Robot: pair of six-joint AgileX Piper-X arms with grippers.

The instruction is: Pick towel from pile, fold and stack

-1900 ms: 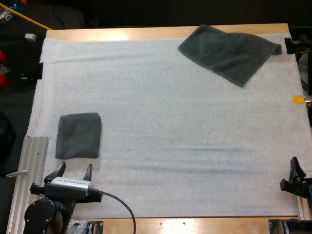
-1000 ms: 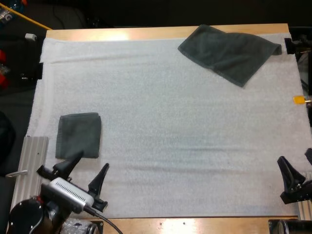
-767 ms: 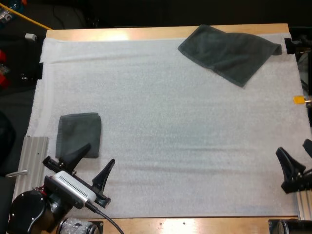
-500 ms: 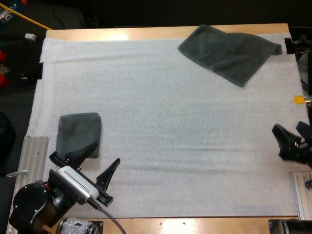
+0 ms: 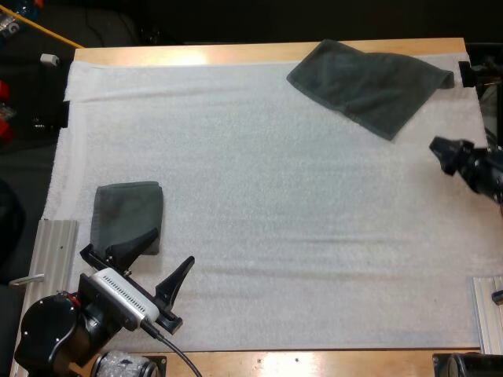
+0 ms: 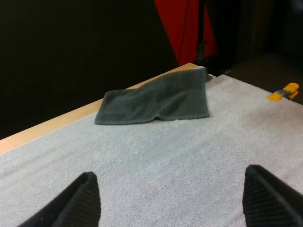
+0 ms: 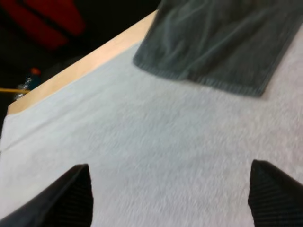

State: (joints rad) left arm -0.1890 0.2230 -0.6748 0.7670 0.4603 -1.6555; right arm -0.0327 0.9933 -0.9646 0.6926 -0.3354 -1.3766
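The white mat [image 5: 259,220] lies bare between the folded towel [image 5: 126,216], near left, and the loose towel [image 5: 369,82], far right.

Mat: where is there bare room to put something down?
The mat is bare across its middle, between the folded towel and the spread towel, and at its far left corner. Crowded: the near left, where the left gripper sits by the folded towel.

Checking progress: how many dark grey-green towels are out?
2: a folded dark grey-green towel near left, by the left gripper; a loose towel at the far right corner. None seems hidden.
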